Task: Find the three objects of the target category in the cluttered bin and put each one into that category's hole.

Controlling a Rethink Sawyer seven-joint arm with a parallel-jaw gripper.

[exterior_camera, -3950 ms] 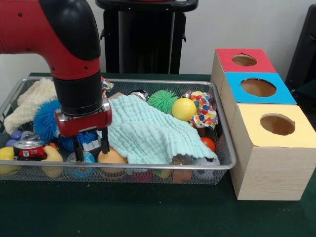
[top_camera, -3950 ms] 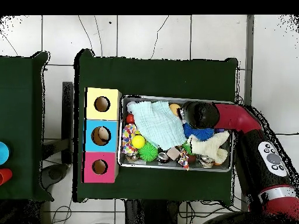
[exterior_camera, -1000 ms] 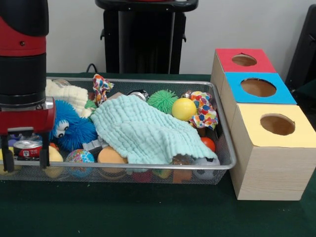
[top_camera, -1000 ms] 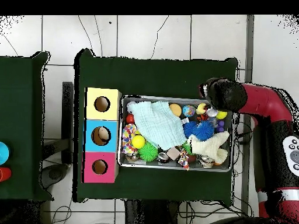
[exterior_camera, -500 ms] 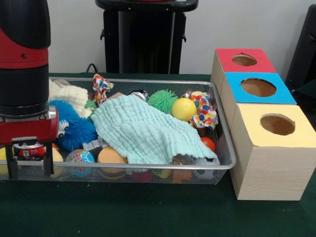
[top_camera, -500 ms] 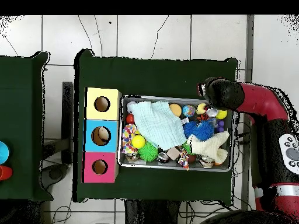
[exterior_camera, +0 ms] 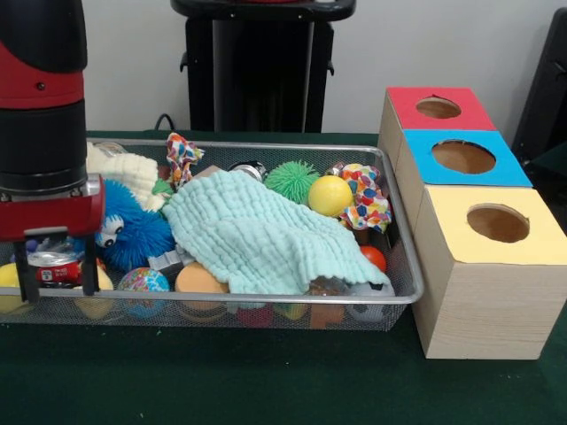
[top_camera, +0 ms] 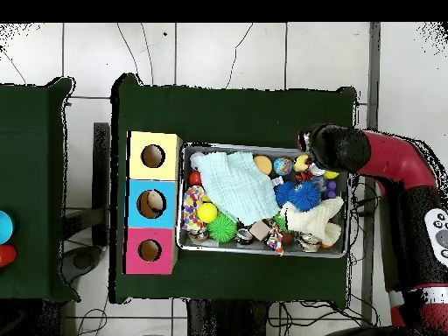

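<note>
The wire mesh bin (exterior_camera: 221, 312) is full of toys and also shows in the overhead view (top_camera: 262, 147). My gripper (exterior_camera: 57, 288) hangs open over its left end, its fingers on either side of a small red and white can (exterior_camera: 53, 270); from above the gripper (top_camera: 317, 158) is over the bin's top right corner. A pale yellow soft thing (exterior_camera: 7, 279) lies beside my left finger, mostly hidden. No orange-brown furry toy shows. The blue-topped box (exterior_camera: 425, 164) with its round hole (exterior_camera: 463, 157) stands right of the bin; from above, that hole (top_camera: 150, 203) has something pale in it.
A mint cloth (exterior_camera: 257, 235) covers the bin's middle. A blue spiky puffball with eyes (exterior_camera: 133, 230), a cream fuzzy piece (exterior_camera: 124, 168), a green spiky ball (exterior_camera: 291, 180) and a yellow ball (exterior_camera: 330, 195) lie around it. Red-topped (exterior_camera: 407, 111) and yellow-topped (exterior_camera: 452, 235) boxes flank the blue one.
My gripper moved slightly right and stayed at about the same height. It stayed open. The toys have not visibly moved.
</note>
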